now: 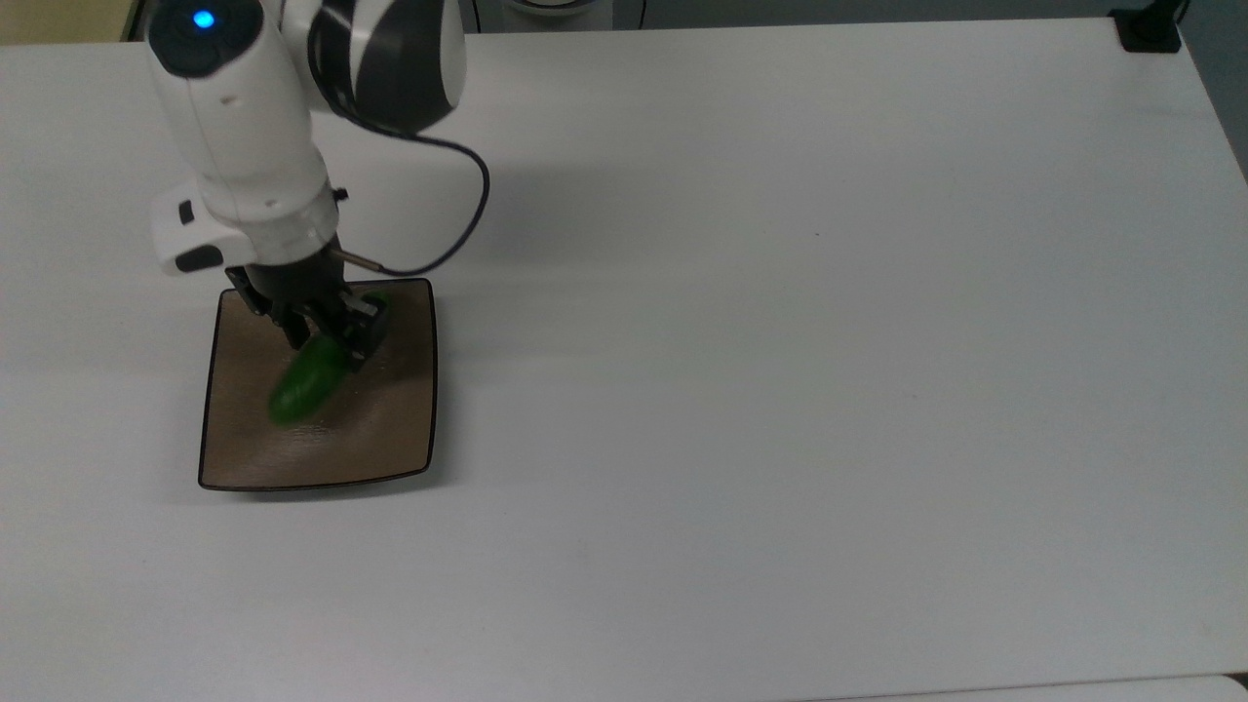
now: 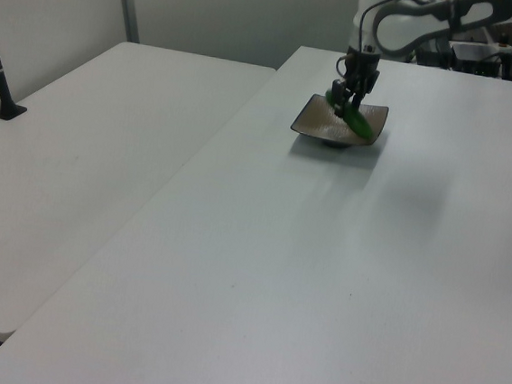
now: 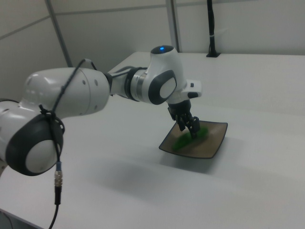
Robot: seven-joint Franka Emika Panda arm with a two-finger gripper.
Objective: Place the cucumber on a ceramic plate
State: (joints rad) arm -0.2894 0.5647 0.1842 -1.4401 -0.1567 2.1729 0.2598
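The jaws [image 1: 327,343] are opening on the cucumber [image 1: 304,382], releasing it near its middle, directly over the ceramic plate [image 1: 390,429]. In the top view the green body slants out below the jaws toward the plate's lower left, and a short green end pokes out on their other side. Whether its low end touches the glaze, I cannot tell. The plate sits on the white worktop [image 1: 780,341], right beneath the jaws.
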